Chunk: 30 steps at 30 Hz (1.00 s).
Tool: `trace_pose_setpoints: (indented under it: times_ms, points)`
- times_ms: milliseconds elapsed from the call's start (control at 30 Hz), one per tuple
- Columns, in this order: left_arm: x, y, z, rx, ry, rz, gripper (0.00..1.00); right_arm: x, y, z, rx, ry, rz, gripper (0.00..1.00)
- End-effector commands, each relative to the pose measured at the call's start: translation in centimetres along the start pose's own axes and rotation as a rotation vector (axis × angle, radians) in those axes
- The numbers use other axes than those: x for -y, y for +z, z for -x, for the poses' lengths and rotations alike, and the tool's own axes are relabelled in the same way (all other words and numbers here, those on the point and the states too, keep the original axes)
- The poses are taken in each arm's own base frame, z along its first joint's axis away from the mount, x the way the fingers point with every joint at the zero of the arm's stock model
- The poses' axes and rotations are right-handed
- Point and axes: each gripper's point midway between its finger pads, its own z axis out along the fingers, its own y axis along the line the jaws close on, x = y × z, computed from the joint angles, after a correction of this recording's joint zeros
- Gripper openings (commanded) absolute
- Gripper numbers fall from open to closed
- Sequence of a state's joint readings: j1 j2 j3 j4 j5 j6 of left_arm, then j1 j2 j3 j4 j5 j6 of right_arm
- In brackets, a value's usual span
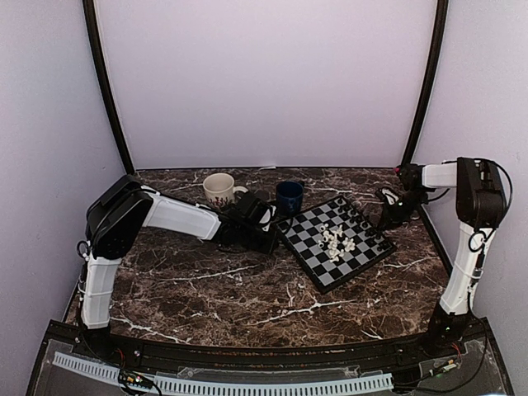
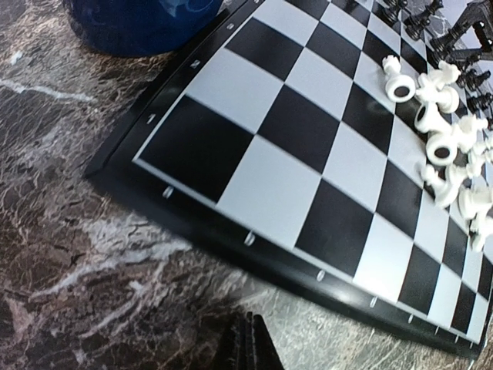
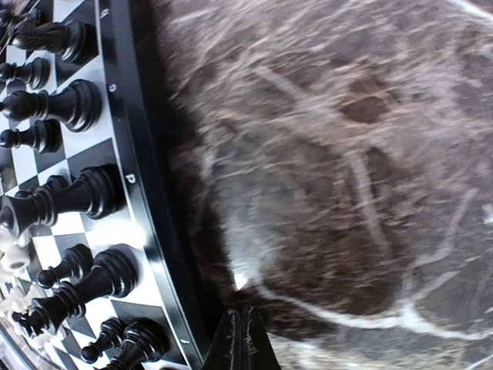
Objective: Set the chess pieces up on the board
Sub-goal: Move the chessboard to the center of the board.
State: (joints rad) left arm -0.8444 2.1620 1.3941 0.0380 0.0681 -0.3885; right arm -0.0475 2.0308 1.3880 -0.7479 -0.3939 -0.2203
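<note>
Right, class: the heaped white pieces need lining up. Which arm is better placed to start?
Probably left. The left gripper faces empty squares of the board leading to the white pieces; the right gripper would reach over standing black pieces.

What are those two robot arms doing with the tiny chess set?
They are setting up a chess game. The black pieces stand in rows along one edge of the board, but the white pieces lie in a jumbled heap near the middle. Neither hand holds anything right now. The left hand is low beside the board's corner near the blue mug. The right hand is just off the edge where the black pieces stand. Both hands look shut.
</note>
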Motion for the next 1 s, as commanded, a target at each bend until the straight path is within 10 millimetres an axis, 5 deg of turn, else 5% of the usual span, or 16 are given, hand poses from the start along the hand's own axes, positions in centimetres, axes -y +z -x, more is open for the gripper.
trace_pose_setpoints:
  times_ms: [0, 533, 967]
  points:
    - [0.1, 0.6, -0.2, -0.019, -0.018, -0.011, 0.00, -2.5, 0.3, -1.8, -0.046, -0.026, 0.070, 0.00]
    - [0.3, -0.6, -2.4, -0.075, -0.018, -0.029, 0.00, -5.9, 0.4, -4.3, -0.096, -0.099, 0.133, 0.00]
    - [2.4, -2.8, -4.8, -0.119, 0.055, -0.048, 0.00, -8.7, 0.3, -5.9, -0.129, -0.174, 0.166, 0.00]
